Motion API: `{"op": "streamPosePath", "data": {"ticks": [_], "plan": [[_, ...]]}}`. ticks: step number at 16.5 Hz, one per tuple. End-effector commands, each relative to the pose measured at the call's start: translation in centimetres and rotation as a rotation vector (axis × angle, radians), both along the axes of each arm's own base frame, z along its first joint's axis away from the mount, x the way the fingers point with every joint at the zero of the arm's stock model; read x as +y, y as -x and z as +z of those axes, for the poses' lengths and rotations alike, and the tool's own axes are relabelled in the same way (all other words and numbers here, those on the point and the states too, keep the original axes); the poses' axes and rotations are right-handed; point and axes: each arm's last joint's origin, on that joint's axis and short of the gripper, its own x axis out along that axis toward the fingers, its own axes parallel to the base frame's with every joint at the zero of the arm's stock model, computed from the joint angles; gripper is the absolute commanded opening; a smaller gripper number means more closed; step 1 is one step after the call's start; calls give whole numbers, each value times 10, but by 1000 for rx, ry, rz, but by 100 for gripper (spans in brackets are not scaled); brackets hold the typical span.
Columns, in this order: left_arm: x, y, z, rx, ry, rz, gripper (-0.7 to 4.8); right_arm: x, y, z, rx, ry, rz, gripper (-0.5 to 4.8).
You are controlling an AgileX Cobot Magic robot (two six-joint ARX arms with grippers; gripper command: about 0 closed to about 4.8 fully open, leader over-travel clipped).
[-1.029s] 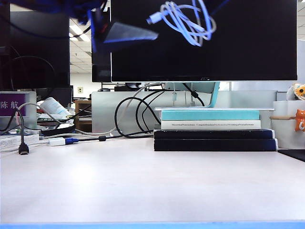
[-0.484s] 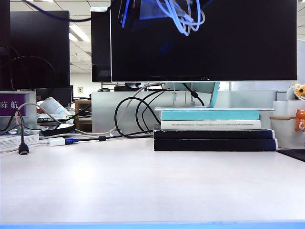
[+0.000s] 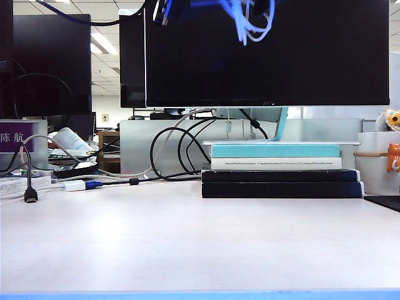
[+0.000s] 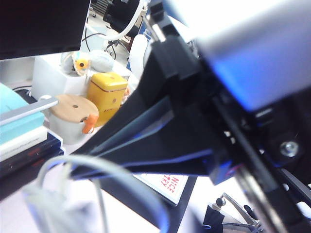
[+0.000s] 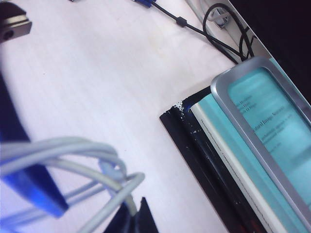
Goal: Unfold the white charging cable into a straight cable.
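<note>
The white charging cable (image 3: pixel 253 19) hangs as a blurred bundle of loops high above the table, in front of the black monitor (image 3: pixel 269 69). In the right wrist view my right gripper (image 5: pixel 138 214) is shut on one strand, and the other loops of the cable (image 5: pixel 82 150) spread out beside it. My left gripper (image 3: pixel 170 9) is a dark blurred shape at the top edge, just left of the bundle. One blue-lit finger (image 5: pixel 26 179) of it crosses the loops. The left wrist view shows blurred cable (image 4: pixel 104 165) under the right arm (image 4: pixel 175 121); its own jaws are unclear.
A stack of books (image 3: pixel 281 172) lies below the monitor, also seen in the right wrist view (image 5: pixel 252 145). Black cables (image 3: pixel 169 153) loop beside it. A white adapter with a blue plug (image 3: pixel 78 185) lies at the left. A yellow tin (image 4: pixel 108 92) stands further off.
My left gripper has swung right from the upper left to just beside the cable bundle. The bundle has risen a little and is now blurred.
</note>
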Motion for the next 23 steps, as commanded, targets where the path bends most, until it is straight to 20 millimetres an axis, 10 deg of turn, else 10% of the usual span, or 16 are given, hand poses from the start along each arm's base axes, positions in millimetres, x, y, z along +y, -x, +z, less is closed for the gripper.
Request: {"op": "streamPosePath", "data": {"ticks": [1, 4, 15, 19, 23], "plan": [[0, 0, 1, -7, 1, 17, 265, -1, -1, 5, -30, -27, -77, -2], [0, -1, 2, -9, 10, 43, 479, 0, -4, 10, -67, -64, -121, -2], [-5, 1, 7, -165, -21, 310, 479, 3, -9, 19, -93, -220, -187, -2], [-5, 0, 7, -186, -30, 309, 218, 4, -10, 22, -106, -254, -191, -2], [-6, 0, 7, -196, -16, 311, 132, 4, -9, 20, -77, -254, -178, -2]]}}
